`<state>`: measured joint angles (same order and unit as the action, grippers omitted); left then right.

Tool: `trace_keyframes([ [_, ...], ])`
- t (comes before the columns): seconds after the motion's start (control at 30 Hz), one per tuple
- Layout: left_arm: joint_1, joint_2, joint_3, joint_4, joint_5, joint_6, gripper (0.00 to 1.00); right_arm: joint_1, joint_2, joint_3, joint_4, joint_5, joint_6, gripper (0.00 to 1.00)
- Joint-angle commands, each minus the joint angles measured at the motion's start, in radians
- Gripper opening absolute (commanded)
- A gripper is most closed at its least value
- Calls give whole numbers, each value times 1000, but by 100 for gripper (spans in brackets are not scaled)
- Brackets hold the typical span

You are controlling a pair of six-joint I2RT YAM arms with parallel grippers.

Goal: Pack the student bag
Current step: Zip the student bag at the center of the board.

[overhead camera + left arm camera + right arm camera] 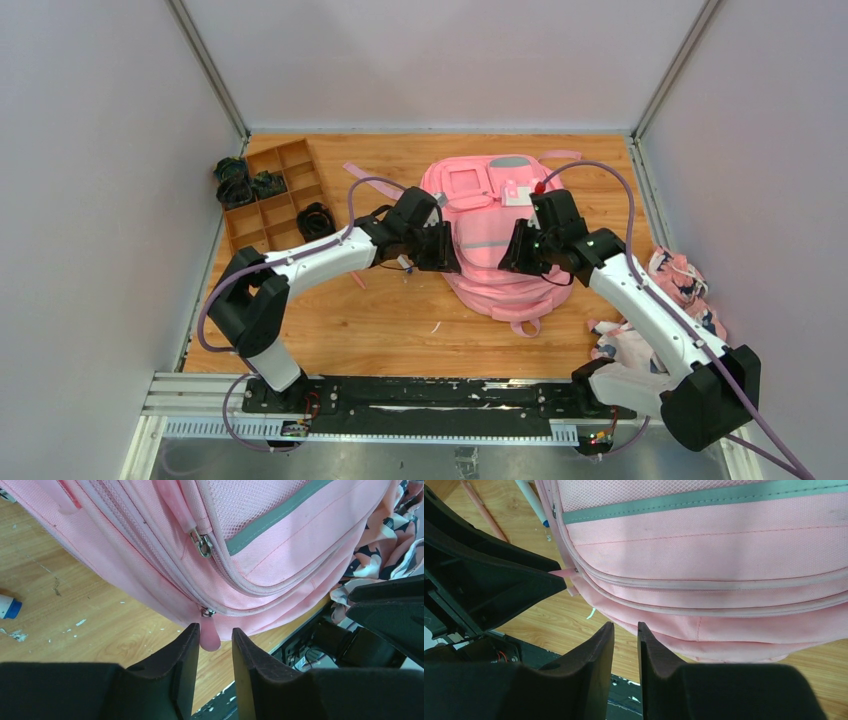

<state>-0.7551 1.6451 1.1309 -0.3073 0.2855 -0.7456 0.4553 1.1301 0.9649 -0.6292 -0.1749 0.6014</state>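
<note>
The student bag [490, 235], a large pink backpack with a grey strip, lies flat in the middle of the wooden table. My left gripper [443, 250] is at its left side. In the left wrist view this left gripper [215, 628] is open, with a pink zipper pull tab [210, 637] hanging between its fingertips, close against the left finger and unclamped. My right gripper [513, 250] hovers over the bag's lower right. In its own view the right gripper [625, 624] shows a narrow gap with nothing in it, just off the bag's [724, 555] bottom edge.
A wooden divider tray [275, 195] with black items stands at the back left. A pink, white and navy cloth bundle [680, 285] lies at the right edge. A white marker with a blue cap [9, 607] lies left of the bag. A black rail [430, 395] runs along the near edge.
</note>
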Motion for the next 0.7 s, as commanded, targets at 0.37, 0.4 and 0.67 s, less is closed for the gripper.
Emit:
trace_keyframes([
  [0.37, -22, -17, -27, 62, 53, -20, 0, -18, -4, -16, -7, -21, 8, 29],
  [0.4, -24, -21, -30, 67, 57, -23, 0, -19, -4, -18, -7, -26, 14, 29],
  [0.67, -55, -126, -143, 209, 71, -151, 0, -20, -30, -125, 147, -217, 323, 37],
])
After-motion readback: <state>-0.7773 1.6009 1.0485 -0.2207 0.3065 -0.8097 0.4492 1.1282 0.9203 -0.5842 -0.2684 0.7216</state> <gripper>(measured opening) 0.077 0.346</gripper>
